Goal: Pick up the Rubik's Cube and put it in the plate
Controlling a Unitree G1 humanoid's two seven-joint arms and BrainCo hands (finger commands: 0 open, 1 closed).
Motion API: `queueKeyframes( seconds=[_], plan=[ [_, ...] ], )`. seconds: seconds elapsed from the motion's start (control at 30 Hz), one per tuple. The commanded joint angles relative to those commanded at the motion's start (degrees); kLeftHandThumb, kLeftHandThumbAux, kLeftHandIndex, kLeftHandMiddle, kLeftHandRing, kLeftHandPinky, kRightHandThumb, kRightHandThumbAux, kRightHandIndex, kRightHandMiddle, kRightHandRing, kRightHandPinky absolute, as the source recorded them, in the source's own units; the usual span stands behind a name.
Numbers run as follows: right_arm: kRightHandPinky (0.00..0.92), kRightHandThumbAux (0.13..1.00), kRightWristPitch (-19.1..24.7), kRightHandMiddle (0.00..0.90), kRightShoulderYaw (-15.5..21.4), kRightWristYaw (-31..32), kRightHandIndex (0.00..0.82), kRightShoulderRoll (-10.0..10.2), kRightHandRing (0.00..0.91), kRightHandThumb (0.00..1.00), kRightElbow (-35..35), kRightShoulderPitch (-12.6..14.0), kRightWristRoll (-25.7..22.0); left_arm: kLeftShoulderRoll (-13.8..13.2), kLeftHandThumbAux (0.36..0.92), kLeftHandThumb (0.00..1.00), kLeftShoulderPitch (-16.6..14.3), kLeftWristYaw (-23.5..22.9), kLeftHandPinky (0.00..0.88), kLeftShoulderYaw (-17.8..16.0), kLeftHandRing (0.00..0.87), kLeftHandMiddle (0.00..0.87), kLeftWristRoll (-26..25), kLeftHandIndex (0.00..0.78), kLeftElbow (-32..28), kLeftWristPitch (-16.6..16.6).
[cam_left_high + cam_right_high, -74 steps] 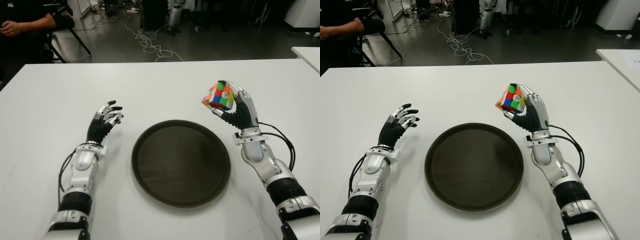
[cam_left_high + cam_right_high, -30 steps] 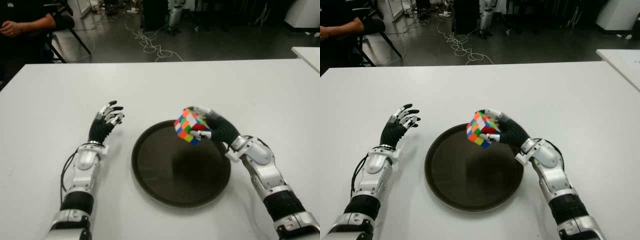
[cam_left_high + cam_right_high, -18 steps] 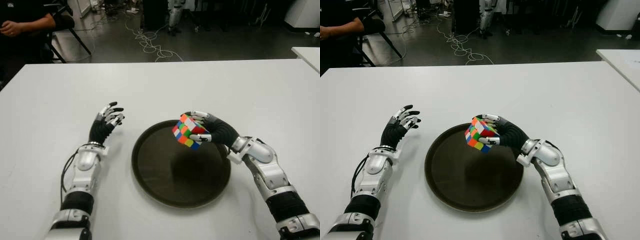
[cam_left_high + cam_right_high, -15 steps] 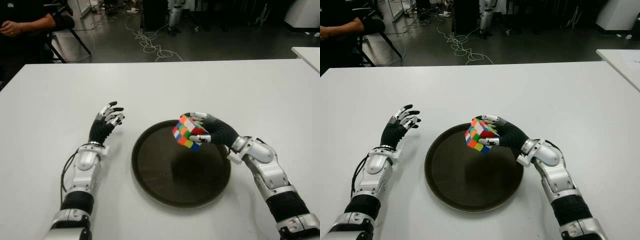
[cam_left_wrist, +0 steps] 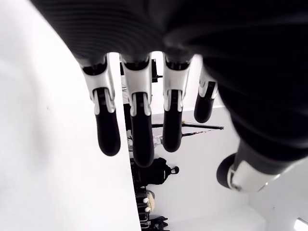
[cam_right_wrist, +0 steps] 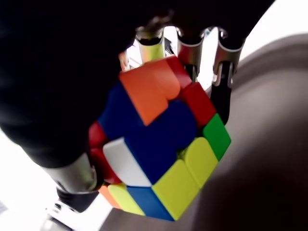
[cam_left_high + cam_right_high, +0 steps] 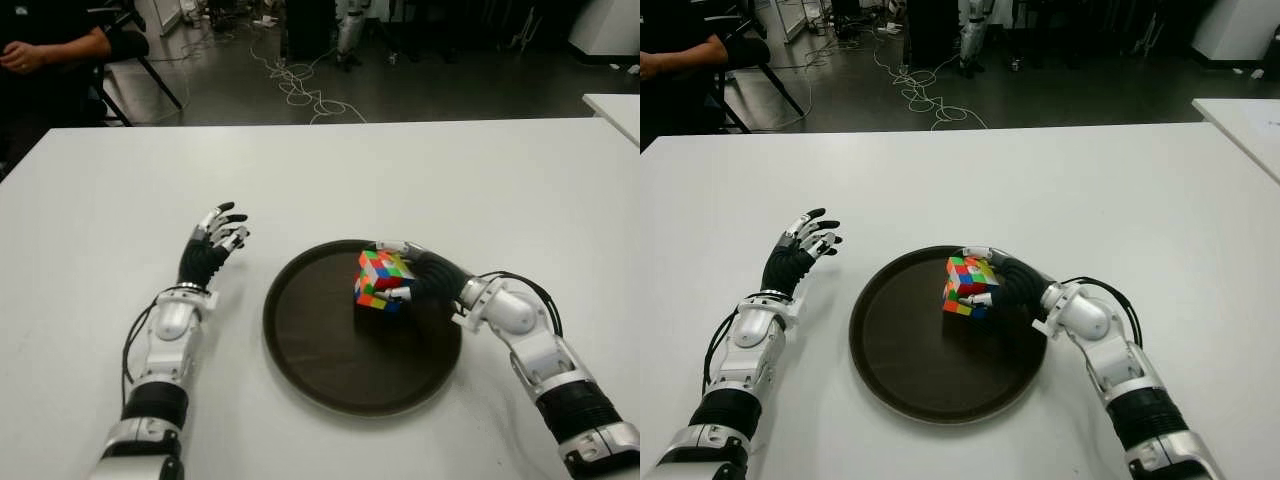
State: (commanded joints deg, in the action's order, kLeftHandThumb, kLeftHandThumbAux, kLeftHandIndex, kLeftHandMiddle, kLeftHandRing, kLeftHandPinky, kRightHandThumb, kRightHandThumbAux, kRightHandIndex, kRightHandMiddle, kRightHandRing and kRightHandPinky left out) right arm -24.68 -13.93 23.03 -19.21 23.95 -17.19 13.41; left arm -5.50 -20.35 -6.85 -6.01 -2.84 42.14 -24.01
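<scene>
The Rubik's Cube with its mixed coloured tiles is low inside the dark round plate, toward its far right part. My right hand reaches in over the plate's right rim and its fingers are curled around the cube. Whether the cube touches the plate's floor I cannot tell. My left hand shows to the left of the plate, above the white table, with its fingers spread and nothing in them.
A seated person is beyond the table's far left corner. Cables lie on the dark floor behind the table. Another white table's corner shows at the far right.
My right hand has carried the cube from the right of the plate over its rim and lowered it into the plate. The left hand has stayed where it was.
</scene>
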Motion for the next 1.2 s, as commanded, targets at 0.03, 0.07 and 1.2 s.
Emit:
queueKeyframes(
  seconds=[0.03, 0.07, 1.2],
  plan=[
    [0.761, 0.733, -0.6, 0.737, -0.1, -0.4, 0.428, 0.0, 0.752, 0.678, 0.3, -0.1, 0.5, 0.0, 0.619, 0.624, 0.0, 0.0, 0.358, 0.0, 0.323, 0.272, 0.0, 0.163, 0.1, -0.1],
    [0.762, 0.733, -1.2, 0.737, -0.1, -0.9, 0.428, -0.1, 0.752, 0.678, 0.6, -0.1, 1.1, 0.0, 0.619, 0.623, 0.0, 0.1, 0.359, 0.0, 0.324, 0.271, 0.0, 0.162, 0.1, -0.1],
    [0.047, 0.656, -25.7, 0.088, -2.6, -10.6, 0.089, 1.5, 0.075, 0.0, 15.4, -4.4, 5.8, -0.4, 0.613, 0.637, 0.0, -0.9, 0.369, 0.0, 0.325, 0.27, 0.1, 0.17, -0.1, -0.2]
  ],
)
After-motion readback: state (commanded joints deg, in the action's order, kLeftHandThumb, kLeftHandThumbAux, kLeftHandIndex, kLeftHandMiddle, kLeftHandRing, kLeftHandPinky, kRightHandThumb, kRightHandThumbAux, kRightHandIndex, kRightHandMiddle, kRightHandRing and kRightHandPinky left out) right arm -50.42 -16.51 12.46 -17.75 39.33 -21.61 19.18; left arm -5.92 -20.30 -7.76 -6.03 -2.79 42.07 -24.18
